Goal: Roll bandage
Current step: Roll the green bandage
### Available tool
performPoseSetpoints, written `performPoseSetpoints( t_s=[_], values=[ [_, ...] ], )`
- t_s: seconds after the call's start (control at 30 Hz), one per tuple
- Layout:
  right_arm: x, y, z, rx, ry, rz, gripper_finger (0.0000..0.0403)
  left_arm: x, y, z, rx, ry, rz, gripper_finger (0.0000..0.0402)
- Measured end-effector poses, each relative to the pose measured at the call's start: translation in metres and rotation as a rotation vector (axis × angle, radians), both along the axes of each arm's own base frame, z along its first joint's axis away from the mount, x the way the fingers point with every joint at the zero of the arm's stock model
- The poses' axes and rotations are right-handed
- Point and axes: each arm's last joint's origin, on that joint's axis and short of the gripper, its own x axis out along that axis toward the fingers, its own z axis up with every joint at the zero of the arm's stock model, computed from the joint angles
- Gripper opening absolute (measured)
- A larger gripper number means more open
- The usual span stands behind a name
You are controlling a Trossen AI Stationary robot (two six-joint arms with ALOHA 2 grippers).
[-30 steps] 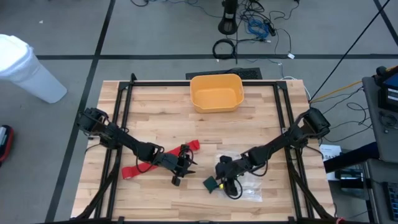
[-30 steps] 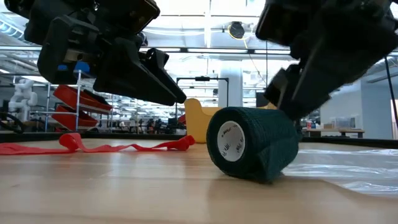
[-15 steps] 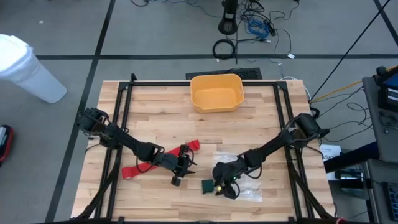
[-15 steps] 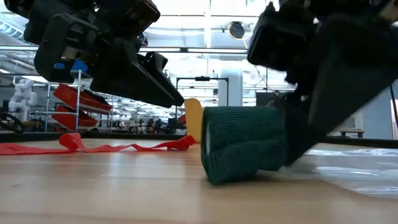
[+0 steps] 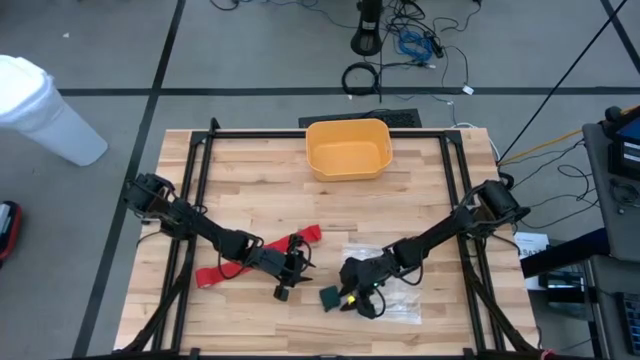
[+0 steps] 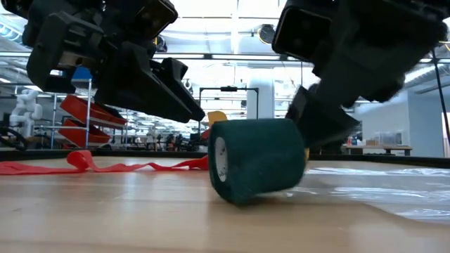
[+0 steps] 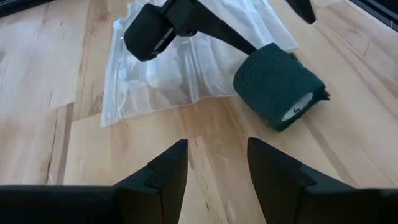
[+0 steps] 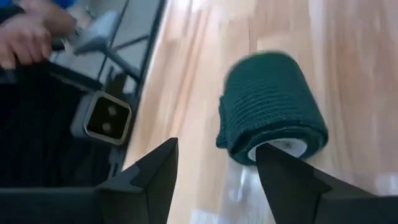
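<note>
The red bandage (image 5: 213, 273) lies unrolled as a long strip on the table, passing under my left arm to its far end (image 5: 308, 234). It also shows in the low view (image 6: 105, 166). My left gripper (image 5: 293, 270) is open and empty, hovering just beyond the strip (image 7: 214, 149). A dark green roll (image 5: 330, 297) lies on its side between the two grippers (image 7: 280, 84). My right gripper (image 5: 355, 288) is open right behind the roll (image 8: 214, 162). My right gripper is open with the dark green roll just ahead of its fingertips. One fingertip (image 8: 268, 154) stands at the roll's end (image 8: 283, 144); I cannot tell whether it touches. The roll lies on its side on the table.
A clear crinkled plastic bag (image 5: 400, 300) lies under my right gripper (image 7: 186, 68). A yellow bin (image 5: 347, 148) stands at the far middle. Black frame rails (image 5: 195, 190) run along both sides. A person's hand (image 8: 25, 31) shows beyond the table.
My right gripper has moved a little toward the table's left. The dark green roll has shifted toward the left with it and turned about on the table, showing a different face in the low view.
</note>
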Motion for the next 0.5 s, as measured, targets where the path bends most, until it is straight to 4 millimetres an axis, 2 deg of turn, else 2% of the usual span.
performPoseSetpoints(
  t_s=[0.5],
  values=[
    [0.016, -0.036, 0.002, -0.005, -0.029, -0.177, 0.0199, 0.002, 0.004, 0.0, -0.012, -0.002, 0.022, 0.0171]
  ],
)
